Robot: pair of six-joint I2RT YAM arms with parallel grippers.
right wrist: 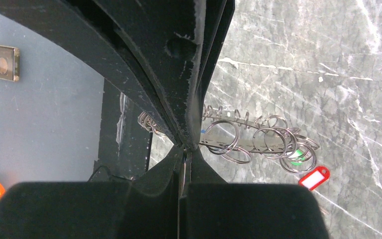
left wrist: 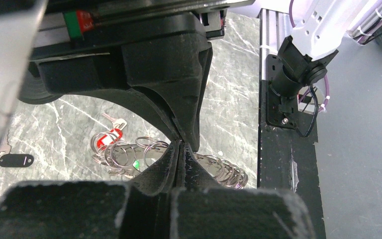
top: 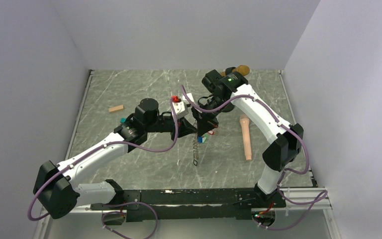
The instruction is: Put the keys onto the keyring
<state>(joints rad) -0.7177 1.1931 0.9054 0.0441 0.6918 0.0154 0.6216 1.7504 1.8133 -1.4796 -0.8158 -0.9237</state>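
Note:
The keyring is a long metal piece strung with several split rings, hanging at mid table. My left gripper is shut on its middle, seen in the left wrist view with the rings either side. The key with the red tag and a green tag lie on the table beneath the rings. My right gripper meets the left one and is shut on a thin metal sliver touching the keyring, with a bit of blue beside it. The red tag and green tag lie lower right. A teal-blue tag lies under the right gripper.
A peach-coloured handle lies right of the grippers. A small wooden block lies at the left. A white box with a red top is part of the left arm. A small black oblong piece lies on the table.

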